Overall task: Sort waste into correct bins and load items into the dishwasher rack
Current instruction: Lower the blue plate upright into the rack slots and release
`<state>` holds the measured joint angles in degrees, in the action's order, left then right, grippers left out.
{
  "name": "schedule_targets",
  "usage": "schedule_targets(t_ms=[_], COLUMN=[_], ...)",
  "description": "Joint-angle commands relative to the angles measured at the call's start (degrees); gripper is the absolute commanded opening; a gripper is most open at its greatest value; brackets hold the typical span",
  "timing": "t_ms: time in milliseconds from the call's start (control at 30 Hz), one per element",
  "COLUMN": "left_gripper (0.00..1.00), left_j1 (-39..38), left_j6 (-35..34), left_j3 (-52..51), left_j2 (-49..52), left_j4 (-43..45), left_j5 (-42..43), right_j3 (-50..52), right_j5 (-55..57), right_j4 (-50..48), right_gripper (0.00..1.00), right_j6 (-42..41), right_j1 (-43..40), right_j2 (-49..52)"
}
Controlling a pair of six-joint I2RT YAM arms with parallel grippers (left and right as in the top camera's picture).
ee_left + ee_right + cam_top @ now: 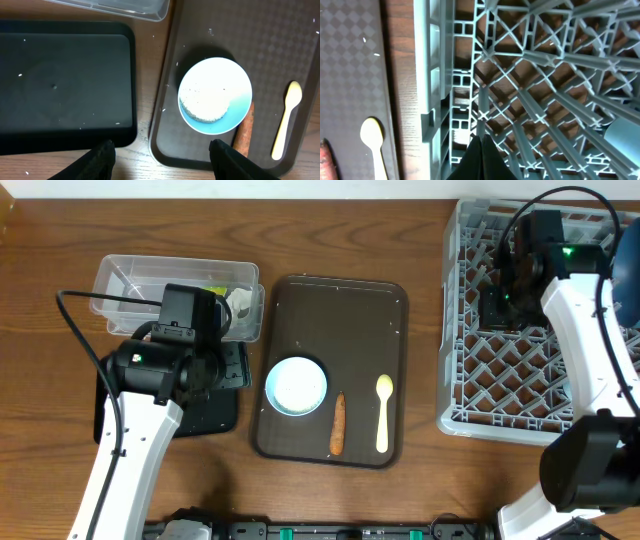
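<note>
Pale-blue bowl (215, 95) lies just right of the spread-jawed left gripper (162, 159), far from the right gripper (481, 146), seemingly pinched closed, empty, over the rack (535, 100).

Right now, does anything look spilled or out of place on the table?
Yes: loose rice grains are scattered over the black tray, the table and the brown serving tray. A carrot stick also lies on that serving tray, right against the bowl.
</note>
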<state>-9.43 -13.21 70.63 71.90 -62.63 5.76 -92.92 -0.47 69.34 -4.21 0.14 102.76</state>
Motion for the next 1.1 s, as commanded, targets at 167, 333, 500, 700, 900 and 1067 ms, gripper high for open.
schedule_targets(t_ms=[167, 333, 500, 700, 900, 1067], left_gripper=[0.63, 0.63, 0.63, 0.63, 0.63, 0.63], left_j1=[0.2, 0.2, 0.2, 0.2, 0.2, 0.2], left_j6=[0.5, 0.5, 0.5, 0.5, 0.5, 0.5], left_j3=[-0.2, -0.2, -0.2, -0.2, -0.2, -0.2], left_j2=[0.4, 0.4, 0.4, 0.4, 0.4, 0.4], left_j4=[-0.3, -0.3, -0.4, -0.3, -0.3, -0.3], left_j5=[-0.7, -0.7, -0.7, -0.7, -0.7, -0.7], right_j3=[0.3, 1.6, 4.4, 8.7, 9.3, 9.3], right_j5=[-3.4, -1.5, -1.1, -2.5, -3.4, -3.5], right_j4=[0.1, -0.5, -2.5, -5.7, -7.6, -9.0], right_gripper=[0.01, 0.01, 0.01, 0.01, 0.01, 0.01], right_j6=[-2.6, -4.3, -6.4, -6.4, -6.4, -6.4], right_j1=[4.2, 5.5, 5.6, 5.6, 5.8, 5.9], right_j2=[4.2, 5.7, 6.0, 6.0, 6.0, 6.0])
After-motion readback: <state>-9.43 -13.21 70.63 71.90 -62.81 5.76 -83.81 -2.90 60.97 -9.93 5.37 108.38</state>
